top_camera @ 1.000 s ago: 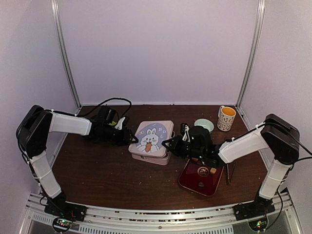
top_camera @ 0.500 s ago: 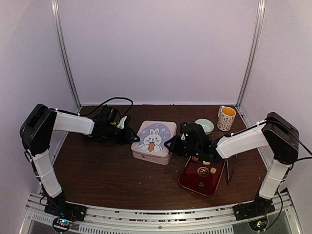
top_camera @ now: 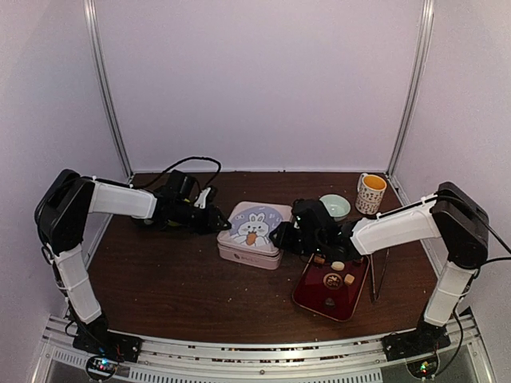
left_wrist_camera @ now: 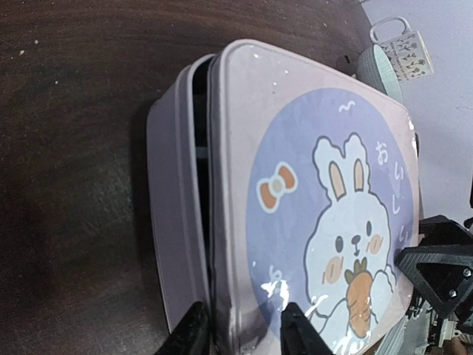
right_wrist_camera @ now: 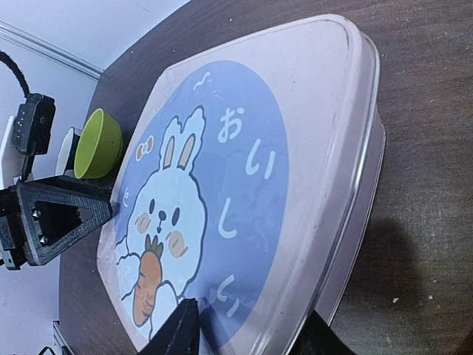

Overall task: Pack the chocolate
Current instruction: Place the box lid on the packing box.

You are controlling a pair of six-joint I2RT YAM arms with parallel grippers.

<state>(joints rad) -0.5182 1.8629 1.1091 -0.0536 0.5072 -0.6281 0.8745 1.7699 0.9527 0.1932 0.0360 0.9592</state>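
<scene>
Seen from above, the small round and blocky chocolate pieces [top_camera: 338, 266] in cream, tan and dark brown lie on a glossy dark red rectangular tray [top_camera: 307, 297]. It rests on the dark wooden worktop [top_camera: 176, 279], just right of a pink square tin [top_camera: 247, 254] with a rabbit-print lid [top_camera: 254, 227]. The right forearm crosses the tray's far edge. A pale green bowl [top_camera: 335, 205] and a white patterned mug [top_camera: 370, 194] stand behind. The left pincer [top_camera: 222, 227] meets the tin's left side and the right pincer [top_camera: 279, 234] its right. In the left wrist view the lid sits ajar, and the fingers [left_wrist_camera: 194, 333] straddle its rim partly open; I cannot tell whether they pinch it. In the right wrist view the fingers [right_wrist_camera: 181, 329] stand wider than the rim, gripping nothing.
</scene>
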